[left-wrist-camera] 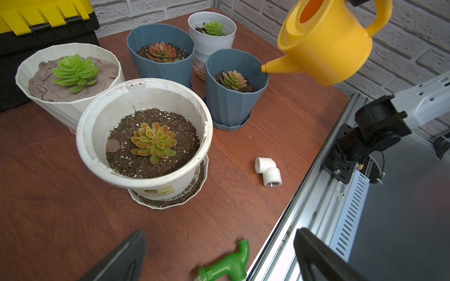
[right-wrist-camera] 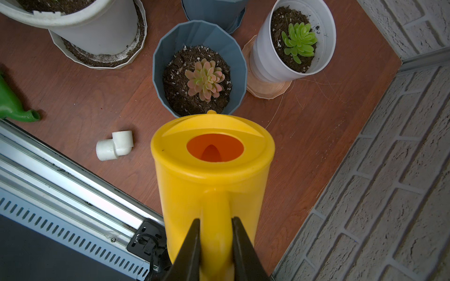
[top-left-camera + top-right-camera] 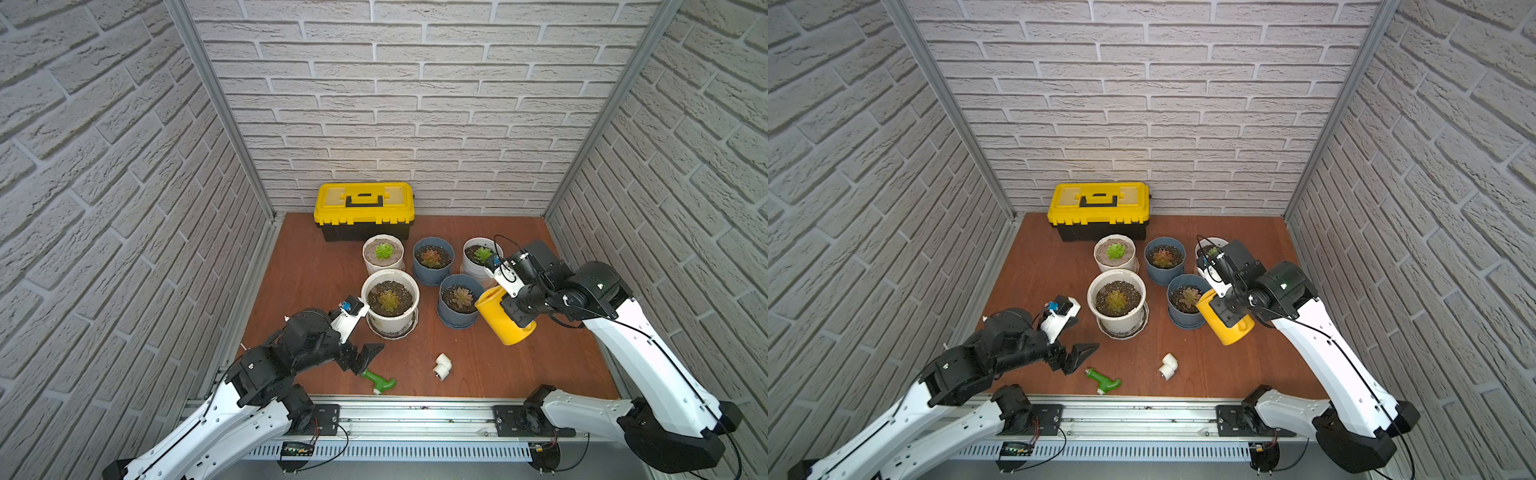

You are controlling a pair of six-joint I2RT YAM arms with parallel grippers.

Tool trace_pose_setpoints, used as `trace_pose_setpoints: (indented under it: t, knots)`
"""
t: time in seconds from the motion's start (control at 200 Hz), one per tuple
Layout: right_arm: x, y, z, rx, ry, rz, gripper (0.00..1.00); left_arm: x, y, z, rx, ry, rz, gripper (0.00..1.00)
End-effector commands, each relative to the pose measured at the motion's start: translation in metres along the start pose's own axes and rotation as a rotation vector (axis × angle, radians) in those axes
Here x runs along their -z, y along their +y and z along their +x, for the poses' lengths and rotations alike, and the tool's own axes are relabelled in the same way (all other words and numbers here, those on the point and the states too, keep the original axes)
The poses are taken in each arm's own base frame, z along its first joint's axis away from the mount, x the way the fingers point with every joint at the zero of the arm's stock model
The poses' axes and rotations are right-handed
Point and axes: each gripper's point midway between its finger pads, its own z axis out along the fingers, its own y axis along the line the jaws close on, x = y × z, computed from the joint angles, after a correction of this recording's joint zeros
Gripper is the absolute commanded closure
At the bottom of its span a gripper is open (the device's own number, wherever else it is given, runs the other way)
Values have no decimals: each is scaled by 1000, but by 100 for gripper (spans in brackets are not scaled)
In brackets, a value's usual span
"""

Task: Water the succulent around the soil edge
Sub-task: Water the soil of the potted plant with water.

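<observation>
A pink-green succulent (image 2: 205, 79) grows in dark soil in the nearer blue pot (image 1: 231, 107), seen in both top views (image 3: 461, 297) (image 3: 1190, 297). My right gripper (image 2: 215, 220) is shut on the handle of a yellow watering can (image 2: 211, 175). The can (image 1: 326, 41) hangs tilted, its spout tip (image 1: 264, 68) just over the pot's rim, beside the soil edge. No water is visible at the spout. My left gripper (image 1: 220, 232) stands open and empty well over the table's front left (image 3: 368, 357), above a green tap.
A large white pot (image 3: 390, 299) on a saucer, a white pot with pale soil (image 3: 383, 253), a second blue pot (image 3: 432, 259) and a tall white pot (image 3: 478, 259) crowd round. A yellow toolbox (image 3: 365, 208) stands behind. A green tap (image 3: 378, 380) and white pipe elbow (image 3: 443, 365) lie in front.
</observation>
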Motion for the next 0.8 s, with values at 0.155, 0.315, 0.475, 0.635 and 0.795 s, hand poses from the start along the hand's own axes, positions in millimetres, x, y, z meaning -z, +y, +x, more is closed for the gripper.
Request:
trace_pose_setpoints:
  t: [0.155,0.315,0.475,0.635,0.795]
  knots:
    - [10,14,1,-1,-26,-70,97,-2,1,-4,4,-22,-1,2]
    - [13,22,-4,1,-46,-119,97,-2,1,-4,6,-23,-2,2]
    - [10,29,-8,6,-44,-146,97,-2,1,-4,7,-22,-2,2]
    - [9,37,-18,9,-66,-175,97,-3,2,-4,7,-22,-2,2]
    - [8,43,-32,9,-99,-196,97,-2,1,-4,7,-23,-2,2]
